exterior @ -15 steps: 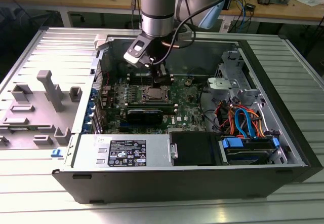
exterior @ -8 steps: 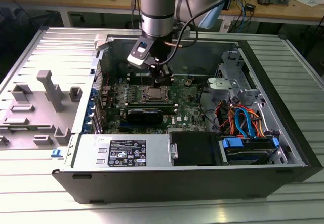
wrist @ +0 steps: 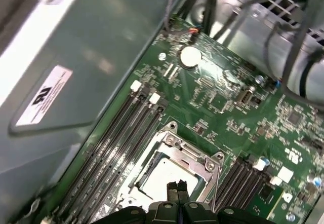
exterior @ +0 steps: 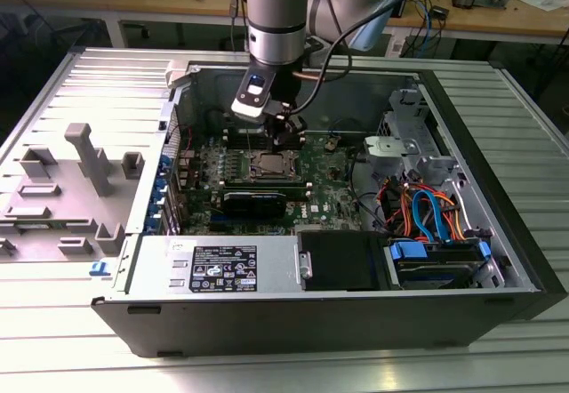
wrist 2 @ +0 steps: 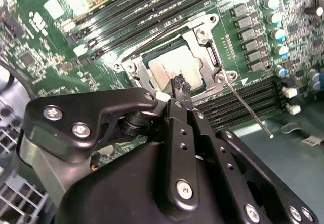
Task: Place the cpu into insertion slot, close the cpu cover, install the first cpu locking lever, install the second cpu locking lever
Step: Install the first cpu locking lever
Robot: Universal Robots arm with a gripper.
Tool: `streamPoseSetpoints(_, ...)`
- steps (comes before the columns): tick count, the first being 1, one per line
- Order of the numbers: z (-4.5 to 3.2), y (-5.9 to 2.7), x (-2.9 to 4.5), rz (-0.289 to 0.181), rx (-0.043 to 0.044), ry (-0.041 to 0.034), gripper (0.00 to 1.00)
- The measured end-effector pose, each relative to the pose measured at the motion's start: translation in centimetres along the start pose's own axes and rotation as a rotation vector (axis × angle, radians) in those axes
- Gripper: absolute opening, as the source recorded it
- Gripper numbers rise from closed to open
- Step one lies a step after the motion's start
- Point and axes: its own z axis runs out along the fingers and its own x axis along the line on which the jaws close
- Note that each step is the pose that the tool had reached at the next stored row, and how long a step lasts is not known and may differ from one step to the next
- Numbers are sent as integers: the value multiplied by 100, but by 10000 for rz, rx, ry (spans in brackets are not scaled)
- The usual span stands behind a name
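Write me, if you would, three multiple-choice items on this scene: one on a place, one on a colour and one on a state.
1. Where is the cpu?
A. in the insertion slot
B. on the grey tray outside the case
C. on top of the power supply

2. What colour is the circuit board?
A. red
B. green
C. blue

3. How does the cpu cover stand?
A. tipped upright
B. taken off
C. folded down over the cpu

Answers:
1 A, the silver chip sits inside the socket.
2 B, the board is green in both wrist views.
3 C, the frame lies flat around the chip.
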Motion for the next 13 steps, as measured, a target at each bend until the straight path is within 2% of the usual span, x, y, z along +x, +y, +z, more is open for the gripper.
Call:
streamPoseSetpoints(2,0,0,0,-402,-19,3,11)
streamPoseSetpoints(3,0,0,0,-798,-39,6,11)
streamPoseSetpoints(5,-16,-1,-1,-1115,-45,12,11)
streamPoseSetpoints(13,-165,1,-7,-1380,14,77,11)
